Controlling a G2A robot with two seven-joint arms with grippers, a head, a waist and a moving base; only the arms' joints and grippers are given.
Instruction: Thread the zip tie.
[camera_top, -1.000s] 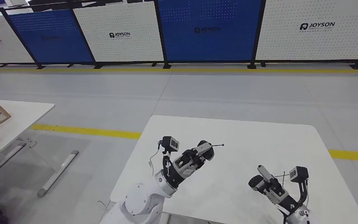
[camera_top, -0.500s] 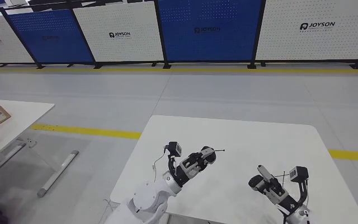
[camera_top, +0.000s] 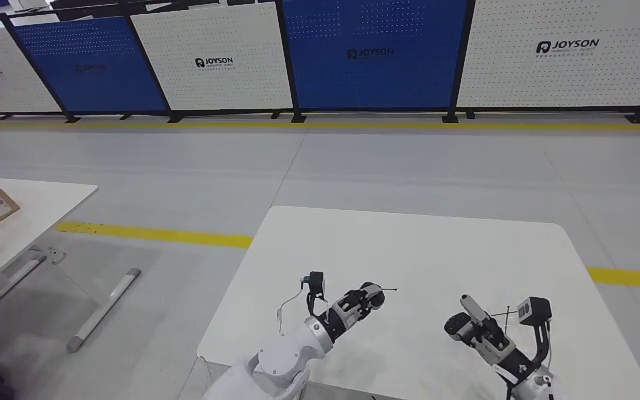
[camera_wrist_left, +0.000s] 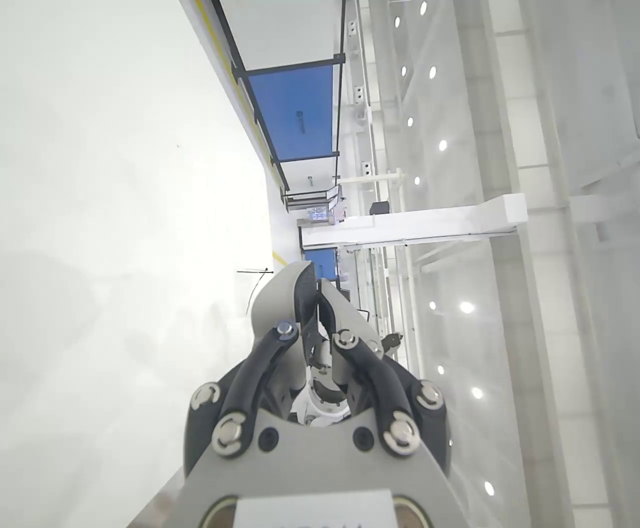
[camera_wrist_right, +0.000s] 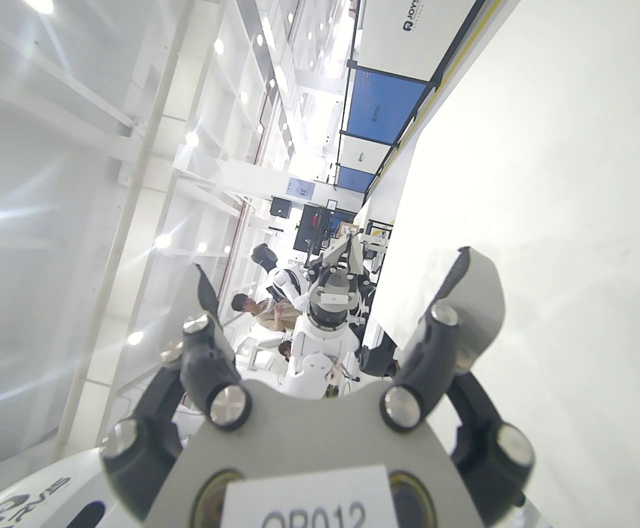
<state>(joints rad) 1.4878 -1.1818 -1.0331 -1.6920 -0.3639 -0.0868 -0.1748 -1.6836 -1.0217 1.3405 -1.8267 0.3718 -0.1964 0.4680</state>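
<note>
Although the task is to thread the zip tie (camera_top: 388, 290), the pictures show that the threading itself is not yet done. The left end effector (camera_top: 372, 292) is well above the near part of the white worktop (camera_top: 450, 240). In the left wrist view its two fingers (camera_wrist_left: 290, 295) are pressed together on the zip tie (camera_wrist_left: 254, 272). The tie is a thin dark strip that comes out straight from the fingertips, over the worktop surface. A second, curved thin line shows just beside it. I cannot tell if this is a bent part of the tie or only its shadow. The tie is too thin to see which end is the head and which is the tail, and I see no closed loop.

The right end effector (camera_top: 460, 312) is over the near right part of the worktop, well apart from the tie. In the right wrist view its fingers (camera_wrist_right: 472, 280) stand wide apart and there is nothing between them.

I judge the task to be at an early stage: the tie is picked up and held at one end, and this seems to be all that is done. What is left, I think, is to bring the two end effectors together, take the free end with the right one, guide the tail into the head, and pull it through.
</note>
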